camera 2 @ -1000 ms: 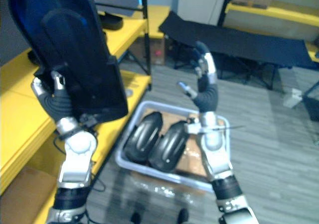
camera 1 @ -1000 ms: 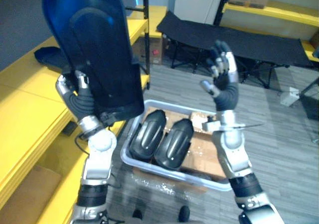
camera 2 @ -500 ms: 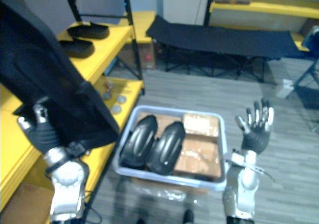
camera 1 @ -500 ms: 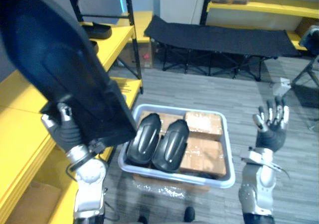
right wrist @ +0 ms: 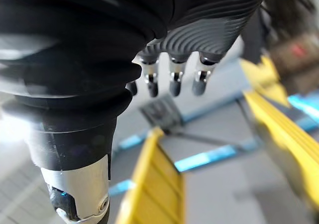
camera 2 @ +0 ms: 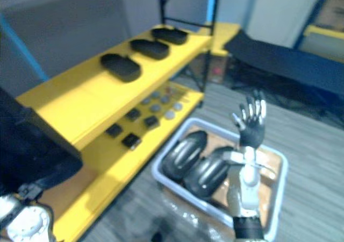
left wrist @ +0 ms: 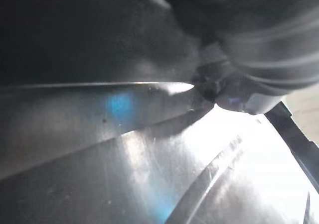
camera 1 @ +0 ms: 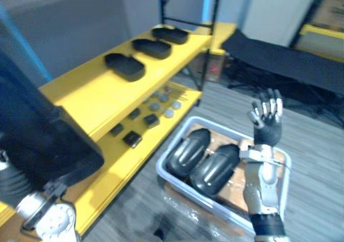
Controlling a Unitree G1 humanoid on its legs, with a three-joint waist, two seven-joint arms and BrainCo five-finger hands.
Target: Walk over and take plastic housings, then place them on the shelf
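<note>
Large dark plastic housing (camera 1: 37,140) carried low at the robot's left, close against the near end of a yellow shelf (camera 1: 80,94). Borne by the left hand (left wrist: 264,35), mostly cut off by the left edge of view; grip impossible to tell. Right hand (camera 1: 267,128) held up over a grey bin (camera 1: 164,172) on the floor, fingers (camera 1: 265,105) straight and spread, holding nothing. Two more housings (camera 1: 189,151) lying side by side in the bin.

Likely trouble: knocking the carried housing's wide lower edge against the shelf's front lip on the way up. Also possible: a slip from a one-handed hold, given the bulk. Landing spot partly blocked from sight by the housing itself.

Open room: a long bare stretch of upper shelf board nearest the robot. Three dark tray-like pieces (camera 1: 124,65) further along, well apart from the carried housing. Black upright post (camera 1: 215,16) at the far end. Small parts (camera 1: 133,140) on the lower board. Bin near the shelf's lower edge, with only a narrow strip of floor between.
</note>
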